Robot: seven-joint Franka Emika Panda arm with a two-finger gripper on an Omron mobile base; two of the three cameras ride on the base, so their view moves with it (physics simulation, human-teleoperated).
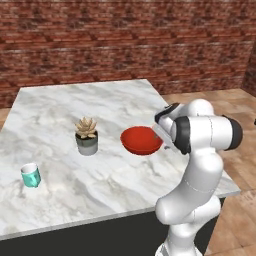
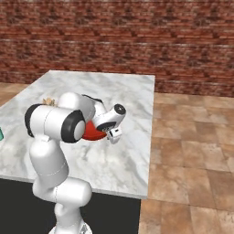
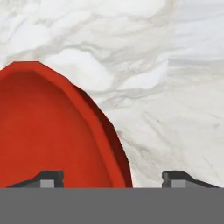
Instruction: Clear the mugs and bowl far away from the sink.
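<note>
Left base view showed the marble desk (image 1: 115, 105) running back toward a brick wall, with the red bowl (image 1: 141, 140) resting on it near the right-hand edge, just in front of the arm's wrist. A grey pot with a succulent (image 1: 87, 136) stood to the bowl's left, apart from it, and the teal mug (image 1: 31, 175) sat well away near the desk's front left.

In the hand view the claw (image 3: 111, 178) hung wide open over the bowl's near rim: one dark tip (image 3: 49, 178) sat above the red inside, the other (image 3: 176, 178) above bare marble outside, so the wall of the bowl (image 3: 52, 131) ran between them. Nothing was held.

The step looked like a rim pinch on the bowl, not yet closed. To do it well, the claw should drop straight down until the tips reach below the rim's lip, one inside and one outside, then close squarely across the wall. The rim crossed the gap on a slant and nearer the outer tip, so a small shift to centre it would help. The glossy, sloping side could slip upward under a shallow pinch.
</note>
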